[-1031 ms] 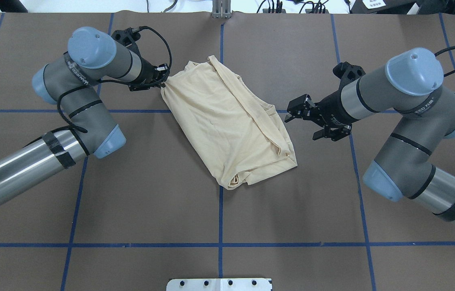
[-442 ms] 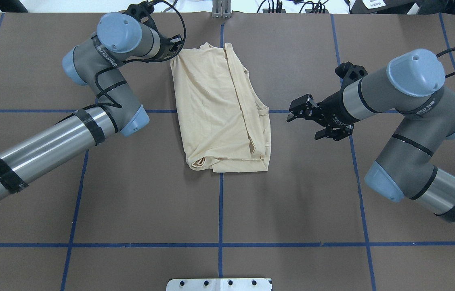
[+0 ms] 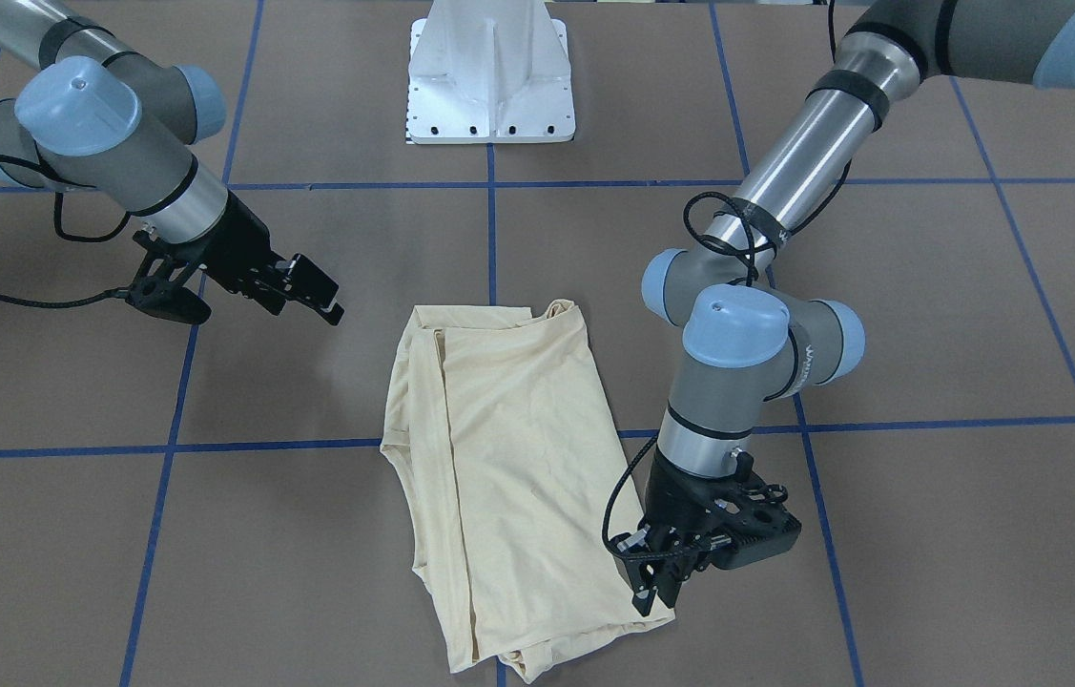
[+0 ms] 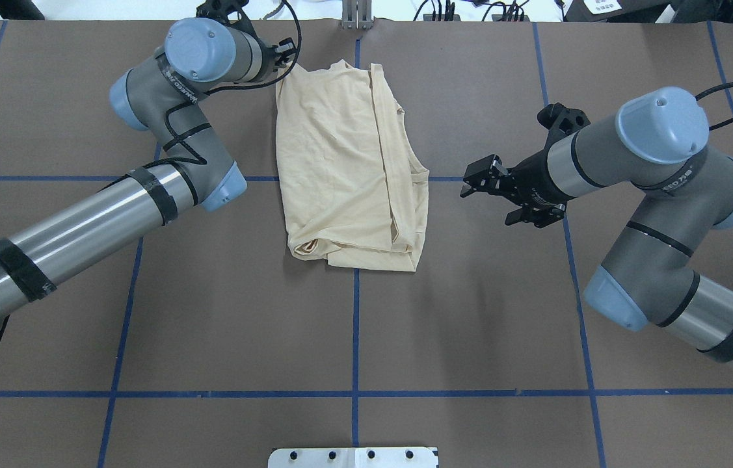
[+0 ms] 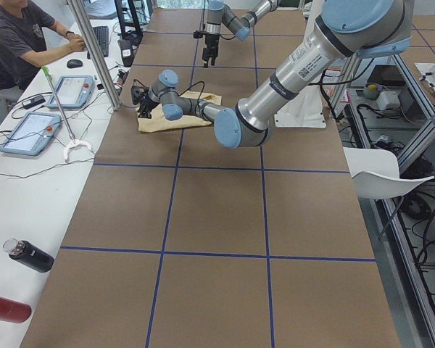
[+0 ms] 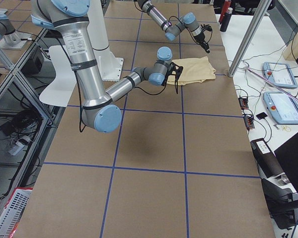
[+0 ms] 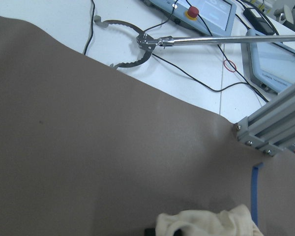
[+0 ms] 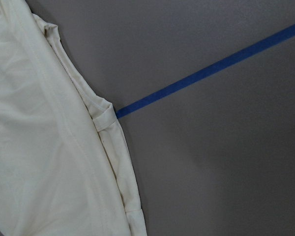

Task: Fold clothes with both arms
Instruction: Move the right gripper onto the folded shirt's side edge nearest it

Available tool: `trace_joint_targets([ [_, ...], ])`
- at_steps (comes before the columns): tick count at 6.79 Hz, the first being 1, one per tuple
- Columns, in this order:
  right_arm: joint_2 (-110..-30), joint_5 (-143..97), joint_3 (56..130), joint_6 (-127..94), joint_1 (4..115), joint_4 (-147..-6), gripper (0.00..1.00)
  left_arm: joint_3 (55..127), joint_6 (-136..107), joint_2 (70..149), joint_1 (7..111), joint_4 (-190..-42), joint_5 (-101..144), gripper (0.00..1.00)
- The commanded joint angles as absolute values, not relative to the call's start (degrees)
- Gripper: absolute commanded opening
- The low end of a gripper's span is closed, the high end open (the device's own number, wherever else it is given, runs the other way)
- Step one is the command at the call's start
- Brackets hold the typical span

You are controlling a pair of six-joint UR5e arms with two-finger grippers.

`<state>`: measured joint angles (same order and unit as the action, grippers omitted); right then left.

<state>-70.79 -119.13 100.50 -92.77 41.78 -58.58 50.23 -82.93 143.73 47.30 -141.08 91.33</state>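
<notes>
The clothes are one pale cream T-shirt, folded into a long strip on the brown table and lying along the centre tape line. My left gripper is at its far left corner, close to the table's far edge. In the front-facing view that gripper is opening at the corner of the shirt. A bunch of cream cloth shows at the bottom of the left wrist view. My right gripper hangs open and holds nothing, a short way right of the shirt's right edge. That edge fills the left of the right wrist view.
Blue tape lines grid the table. The white pedestal base stands at the robot's side. An aluminium post rises at the far edge, with tablets and a grabber tool beyond it. A person sits at the side desk.
My left gripper has pulled the shirt's corner toward the far edge. The shirt has swung from a diagonal to lie straight along the centre line. The right gripper has hardly moved.
</notes>
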Motion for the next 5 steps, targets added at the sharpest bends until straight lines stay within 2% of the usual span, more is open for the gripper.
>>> trace_joint_targets([
  [1, -68.7, -115.9, 100.1, -92.6, 40.1, -60.6, 1.00, 53.1, -81.0, 142.7, 49.8, -140.8, 92.4, 1.00],
  [3, -62.2, -112.8, 99.9, -82.4, 39.3, -70.7, 1.00, 66.6, -78.2, 132.7, 50.8, -140.4, 105.1, 1.00],
  [5, -55.5, -102.7, 96.3, -69.0, 35.6, -78.2, 1.00, 78.2, -78.1, 124.1, 50.7, -140.3, 108.9, 1.00],
])
